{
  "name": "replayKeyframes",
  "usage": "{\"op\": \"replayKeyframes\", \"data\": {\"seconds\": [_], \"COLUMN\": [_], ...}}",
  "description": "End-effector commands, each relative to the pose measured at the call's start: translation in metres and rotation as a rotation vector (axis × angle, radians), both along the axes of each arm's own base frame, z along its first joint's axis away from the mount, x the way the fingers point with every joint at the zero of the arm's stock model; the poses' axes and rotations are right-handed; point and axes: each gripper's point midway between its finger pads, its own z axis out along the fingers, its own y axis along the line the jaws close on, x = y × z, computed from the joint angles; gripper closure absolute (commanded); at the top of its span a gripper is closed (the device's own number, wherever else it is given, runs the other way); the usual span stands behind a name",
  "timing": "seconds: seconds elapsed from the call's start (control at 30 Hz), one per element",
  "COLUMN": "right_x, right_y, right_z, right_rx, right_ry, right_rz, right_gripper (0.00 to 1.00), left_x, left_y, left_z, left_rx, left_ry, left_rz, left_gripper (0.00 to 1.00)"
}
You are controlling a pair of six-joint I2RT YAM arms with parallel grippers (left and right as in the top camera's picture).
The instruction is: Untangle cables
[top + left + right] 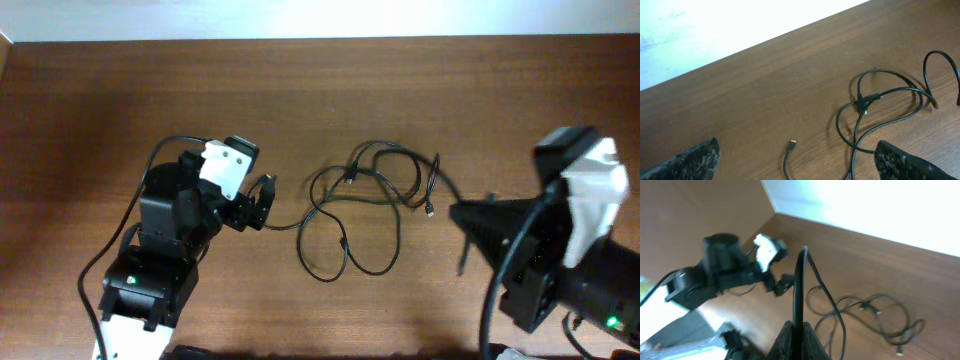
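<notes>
Table (320, 90), brown wood, with the cables (860, 104) in one loose tangle on it. My right gripper (456, 212) is just right of the tangle, jaws together, pinched as far as I can tell on a strand leaving the tangle's right side. My left gripper (262, 203) is left of the tangle, jaws apart, holding nothing. A free plug (792, 143) lies left of the tangle, flat on the wood between my left fingers (695, 160).

Step in hand, my guess: draw the strand in my right gripper clear of the tangle. To do it well:
- hold right clamped on the strand
- pull right away from the tangle, slow
- watch the crossing loops so they slide open and don't cinch
</notes>
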Motion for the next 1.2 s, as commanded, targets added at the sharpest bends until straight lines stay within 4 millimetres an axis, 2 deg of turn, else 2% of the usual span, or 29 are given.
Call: {"op": "replayKeyframes", "data": {"seconds": [0.0,0.03,0.1,0.17,0.23,0.3,0.37,0.43,0.5,0.6,0.63,0.7,0.73,0.77,0.8,0.83,0.87,0.93,0.97,1.0,1.03,1.07,1.1,1.13,1.17], "right_x": [0.028,0.049,0.071,0.081,0.095,0.107,0.12,0.13,0.13,0.119,0.12,0.125,0.125,0.115,0.09,0.079,0.063,0.037,0.015,0.006,0.01,0.022,0.043,0.064,0.086], "right_y": [-0.014,-0.025,-0.029,-0.027,-0.035,-0.061,-0.101,-0.132,-0.165,-0.207,-0.206,-0.182,-0.141,-0.101,-0.067,-0.056,-0.038,-0.016,-0.004,-0.001,-0.011,-0.025,-0.051,-0.073,-0.086], "right_z": [-0.015,-0.034,-0.064,-0.091,-0.113,-0.102,-0.085,-0.075,-0.06,-0.032,-0.032,-0.041,-0.043,-0.045,-0.052,-0.054,-0.048,-0.039,-0.034,-0.033,-0.036,-0.041,-0.046,-0.045,-0.038], "right_rx": [-0.109,-0.221,-0.367,-0.458,-0.517,-0.491,-0.48,-0.437,-0.351,-0.277,-0.26,-0.21,-0.205,-0.168,-0.095,-0.061,-0.01,0.013,0.011,0.001,-0.055,-0.116,-0.211,-0.277,-0.321], "right_ry": [-0.023,-0.024,-0.005,0.038,0.099,0.083,0.051,0.057,0.056,0.009,0.021,0.066,0.057,0.058,0.119,0.151,0.149,0.123,0.098,0.082,0.057,0.041,0.019,-0.011,-0.057], "right_rz": [-0.171,-0.307,-0.432,-0.472,-0.539,-0.654,-0.785,-0.865,-0.976,-1.113,-1.056,-0.885,-0.607,-0.354,-0.135,-0.065,0.036,0.159,0.242,0.265,0.199,0.105,-0.063,-0.207,-0.31], "right_gripper": [0.96,0.96,0.96,0.96,0.96,0.96,0.96,0.96,0.96,0.96,0.96,0.96,0.96,0.96,0.96,0.96,0.96,0.96,0.96,0.96,0.96,0.96,0.96,0.96,0.96], "left_x": [0.0,0.0,0.0,0.0,0.0,0.0,0.0,0.0,0.0,0.0,0.0,0.0,0.0,0.0,0.0,0.0,0.0,0.0,0.0,0.0,0.0,0.0,0.0,0.0,0.0], "left_y": [-0.001,-0.001,-0.001,-0.001,-0.001,-0.002,-0.002,-0.002,-0.002,-0.002,-0.002,-0.002,-0.002,-0.002,-0.002,-0.002,-0.002,-0.002,-0.002,-0.002,-0.002,-0.002,-0.002,-0.002,-0.002], "left_z": [0.003,0.003,0.003,0.003,0.003,0.003,0.003,0.003,0.003,0.003,0.003,0.003,0.003,0.003,0.003,0.003,0.003,0.003,0.003,0.003,0.003,0.003,0.003,0.003,0.003], "left_rx": [-0.012,-0.012,-0.012,-0.012,-0.012,-0.015,-0.015,-0.015,-0.015,-0.015,-0.016,-0.015,-0.015,-0.016,-0.016,-0.016,-0.016,-0.016,-0.015,-0.016,-0.015,-0.016,-0.015,-0.016,-0.016], "left_ry": [-0.004,-0.004,-0.004,-0.004,-0.004,-0.003,-0.003,-0.004,-0.003,-0.003,-0.005,-0.004,-0.004,-0.005,-0.005,-0.005,-0.005,-0.005,-0.004,-0.005,-0.004,-0.005,-0.004,-0.005,-0.005], "left_rz": [-0.004,-0.004,-0.004,-0.004,-0.005,-0.01,-0.01,-0.01,-0.01,-0.01,-0.01,-0.01,-0.01,-0.01,-0.01,-0.01,-0.01,-0.01,-0.01,-0.01,-0.01,-0.011,-0.01,-0.01,-0.01], "left_gripper": [0.01,0.01,0.01,0.01,0.01,0.01,0.01,0.01,0.01,0.01,0.01,0.01,0.01,0.01,0.01,0.01,0.01,0.01,0.01,0.01,0.01,0.01,0.01,0.01,0.01]}}
